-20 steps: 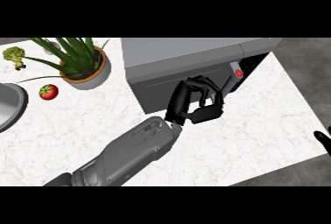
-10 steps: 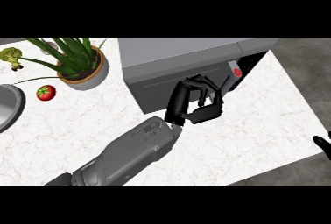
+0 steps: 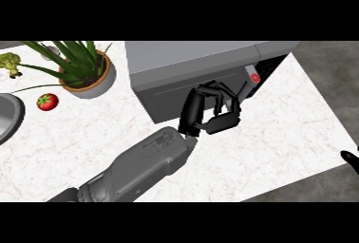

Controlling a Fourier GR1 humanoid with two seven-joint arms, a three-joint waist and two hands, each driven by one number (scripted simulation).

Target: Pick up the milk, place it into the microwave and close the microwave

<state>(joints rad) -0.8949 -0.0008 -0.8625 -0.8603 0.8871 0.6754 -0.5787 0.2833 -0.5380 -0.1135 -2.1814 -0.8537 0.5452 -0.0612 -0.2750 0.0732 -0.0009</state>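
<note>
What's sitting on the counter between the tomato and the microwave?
In the head view, a potted plant sits between the tomato and the microwave.

Left forearm angled up-right, left hand (image 3: 210, 110) with fingers curled, holding nothing visible; right hand (image 3: 350, 160) barely visible at right edge.

The milk is not seen anywhere. The microwave (image 3: 203, 66) front is partly hidden behind the left hand (image 3: 210, 111). The right hand (image 3: 350, 160) is cut off by the right edge; its fingers cannot be judged.
</note>
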